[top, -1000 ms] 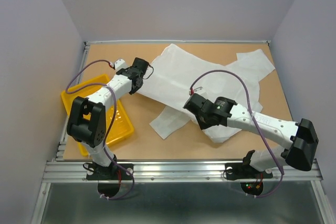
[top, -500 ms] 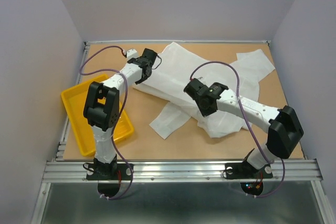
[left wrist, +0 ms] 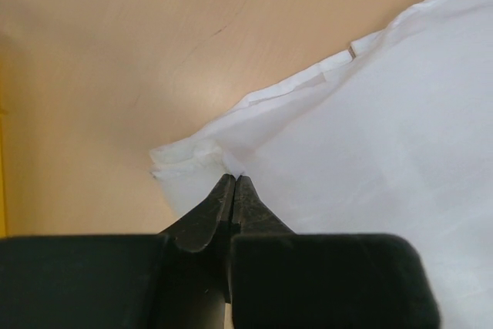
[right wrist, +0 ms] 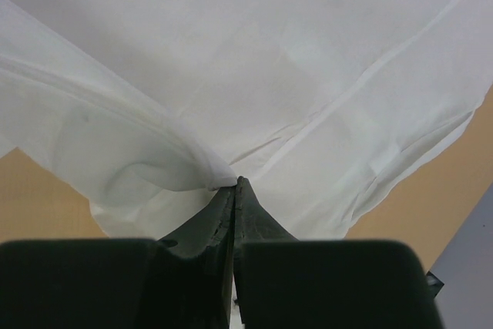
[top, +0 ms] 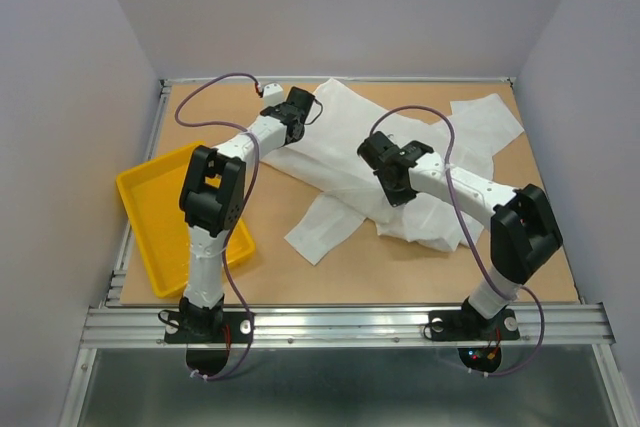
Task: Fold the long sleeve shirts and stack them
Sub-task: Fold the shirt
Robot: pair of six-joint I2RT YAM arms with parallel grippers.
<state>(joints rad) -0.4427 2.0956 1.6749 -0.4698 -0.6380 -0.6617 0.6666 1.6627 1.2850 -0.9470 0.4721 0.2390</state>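
A white long sleeve shirt [top: 345,152] lies spread and partly bunched across the middle and far right of the table. My left gripper [top: 305,107] is at its far left edge, shut on a fold of the shirt's hem [left wrist: 231,163]. My right gripper [top: 385,162] is over the shirt's middle, shut on a pinched fold of the white fabric [right wrist: 223,179]. One sleeve [top: 322,229] trails toward the near side. Another part [top: 487,117] lies flat at the far right corner.
A yellow plastic tray [top: 160,212] sits at the left edge of the table, tilted. Bare brown table [top: 330,277] shows along the near edge and at the far left [left wrist: 115,52]. Grey walls enclose the table on three sides.
Both grippers have moved away from me toward the far side, dragging the shirt with them. The left arm stretched out past the tray; the right one pulled fabric toward the far side.
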